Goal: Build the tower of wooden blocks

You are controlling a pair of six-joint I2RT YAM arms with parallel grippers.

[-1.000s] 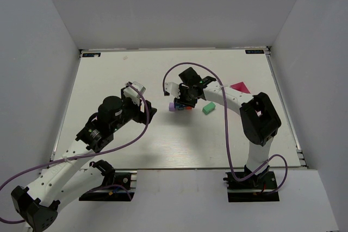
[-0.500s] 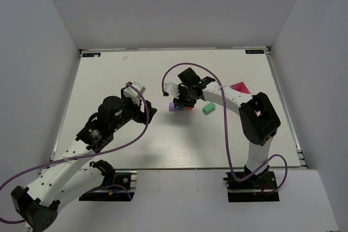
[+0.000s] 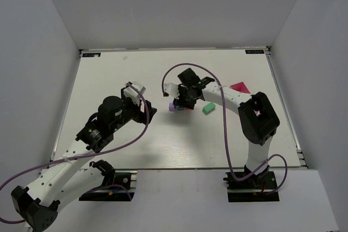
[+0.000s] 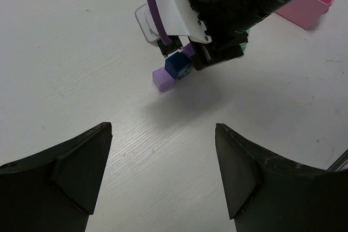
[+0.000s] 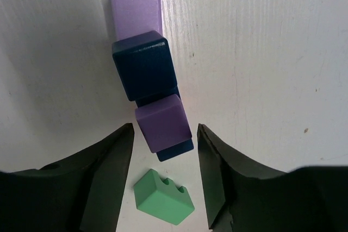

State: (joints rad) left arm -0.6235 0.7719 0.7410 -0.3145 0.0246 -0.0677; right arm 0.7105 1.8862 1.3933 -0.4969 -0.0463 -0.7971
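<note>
- Inside the parted right tool [image 5: 164, 130], a purple block [image 5: 162, 120] is sitting, slim gaps flanking its edges.
- Left tool [image 4: 163, 134] is hanging spread wide, white bench [image 4: 81, 52] stretching ahead.

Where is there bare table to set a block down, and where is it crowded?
Free: the back-left stretch beyond the left gripper, and the near strip between the arm bases. Crowded: the middle, where the right gripper hangs over the purple and blue blocks, green block and pink tray beside.
</note>
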